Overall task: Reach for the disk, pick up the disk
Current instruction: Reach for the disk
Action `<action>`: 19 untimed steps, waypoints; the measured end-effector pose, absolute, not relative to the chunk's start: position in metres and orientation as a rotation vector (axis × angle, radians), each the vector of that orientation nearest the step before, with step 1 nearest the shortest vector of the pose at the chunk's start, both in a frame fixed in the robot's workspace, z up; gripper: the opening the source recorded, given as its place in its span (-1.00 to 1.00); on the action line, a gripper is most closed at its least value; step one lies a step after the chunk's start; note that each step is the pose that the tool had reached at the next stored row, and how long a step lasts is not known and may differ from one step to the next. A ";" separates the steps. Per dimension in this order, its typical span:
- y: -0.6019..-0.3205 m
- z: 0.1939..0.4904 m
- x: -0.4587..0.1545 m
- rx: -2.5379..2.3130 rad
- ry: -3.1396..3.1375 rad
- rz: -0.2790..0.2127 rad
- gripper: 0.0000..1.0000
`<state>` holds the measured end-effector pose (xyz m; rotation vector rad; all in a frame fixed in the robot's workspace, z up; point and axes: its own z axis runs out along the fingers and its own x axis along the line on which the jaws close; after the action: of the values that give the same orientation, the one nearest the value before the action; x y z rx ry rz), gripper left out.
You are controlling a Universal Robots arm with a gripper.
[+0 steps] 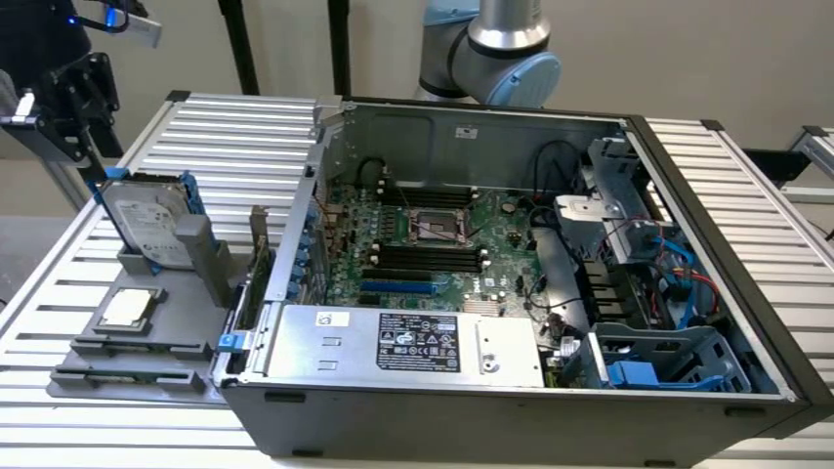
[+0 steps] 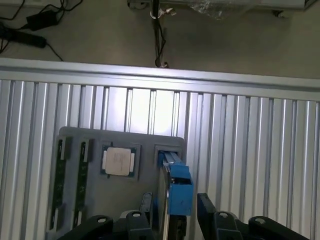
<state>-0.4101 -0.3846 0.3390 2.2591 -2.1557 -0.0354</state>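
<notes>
Though its white label is illegible, the disk [image 1: 139, 221] stands upright; the pincer [image 2: 175, 209] is open.

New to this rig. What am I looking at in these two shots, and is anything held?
The machine is a single robot arm with a two-fingered gripper. The exterior view comes from a camera off the arm that sees most of the slatted metal table. The wrist view comes from a camera on the arm, looking down past the gripper. On the table sit an open computer case and a grey tray. The tray carries a square chip and the disk, a hard drive in a blue bracket, standing on edge. The gripper hangs open above the disk; nothing is held.
</notes>
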 end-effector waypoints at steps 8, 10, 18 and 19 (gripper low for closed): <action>-0.384 0.331 -0.410 2.238 -2.180 -0.033 -0.04; -0.384 0.329 -0.410 2.239 -2.182 -0.031 -0.04; -0.384 0.315 -0.410 2.244 -2.186 -0.030 -0.04; -0.384 0.313 -0.410 2.245 -2.187 -0.030 -0.04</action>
<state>-0.4101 -0.3836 0.3129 2.2446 -2.1866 -0.0303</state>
